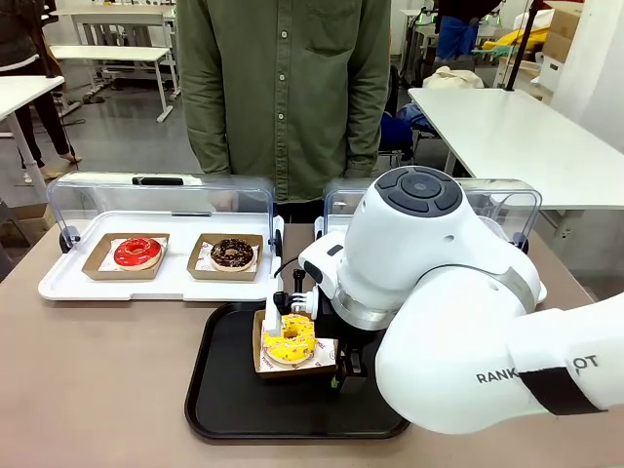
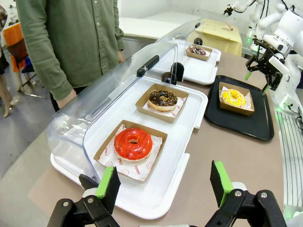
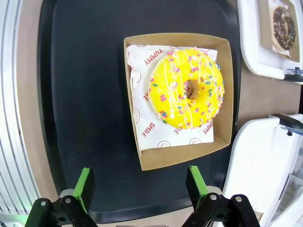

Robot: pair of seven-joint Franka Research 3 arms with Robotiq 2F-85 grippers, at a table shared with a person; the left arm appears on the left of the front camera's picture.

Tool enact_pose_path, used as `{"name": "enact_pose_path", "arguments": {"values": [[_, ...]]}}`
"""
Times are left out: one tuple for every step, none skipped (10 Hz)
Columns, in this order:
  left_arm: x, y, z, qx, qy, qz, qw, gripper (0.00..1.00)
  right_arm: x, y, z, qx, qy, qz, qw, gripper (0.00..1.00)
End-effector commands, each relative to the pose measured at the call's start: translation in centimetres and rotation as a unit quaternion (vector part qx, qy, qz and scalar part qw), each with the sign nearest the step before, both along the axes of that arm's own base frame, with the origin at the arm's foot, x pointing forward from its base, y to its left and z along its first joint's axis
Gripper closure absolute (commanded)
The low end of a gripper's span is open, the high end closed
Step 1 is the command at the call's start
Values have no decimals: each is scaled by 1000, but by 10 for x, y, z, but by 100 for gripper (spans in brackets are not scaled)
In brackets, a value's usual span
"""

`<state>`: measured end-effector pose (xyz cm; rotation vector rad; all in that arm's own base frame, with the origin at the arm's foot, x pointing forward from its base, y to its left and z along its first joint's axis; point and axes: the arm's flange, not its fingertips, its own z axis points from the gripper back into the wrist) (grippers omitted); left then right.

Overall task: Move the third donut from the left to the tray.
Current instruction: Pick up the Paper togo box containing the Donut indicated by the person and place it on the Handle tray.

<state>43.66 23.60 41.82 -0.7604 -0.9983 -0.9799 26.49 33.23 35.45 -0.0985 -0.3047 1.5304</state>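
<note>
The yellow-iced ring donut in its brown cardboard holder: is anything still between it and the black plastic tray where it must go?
Nothing visible is. The yellow-iced ring donut, in its brown cardboard holder, already sits on the flat black plastic tray. The right gripper is open above it, holding nothing.

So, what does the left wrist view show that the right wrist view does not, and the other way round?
Only the left wrist view: the person, the red donut, the open left gripper and, farther off, the right gripper above the tray.

Only the right wrist view: the print on the paper under the yellow donut, seen from straight above between open green pads.

Both: the yellow donut in its cardboard holder on the black tray, and a chocolate donut.
</note>
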Motion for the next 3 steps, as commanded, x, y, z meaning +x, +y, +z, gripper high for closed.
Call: {"name": "enact_pose_path", "arguments": {"values": [[-2,-1,0,2,-7,-2,1000,0,1,2,0,5,-11,-7,1000,0],[-2,-1,0,2,-7,-2,1000,0,1,2,0,5,-11,-7,1000,0],[-2,-1,0,2,-7,-2,1000,0,1,2,0,5,-11,-7,1000,0]]}}
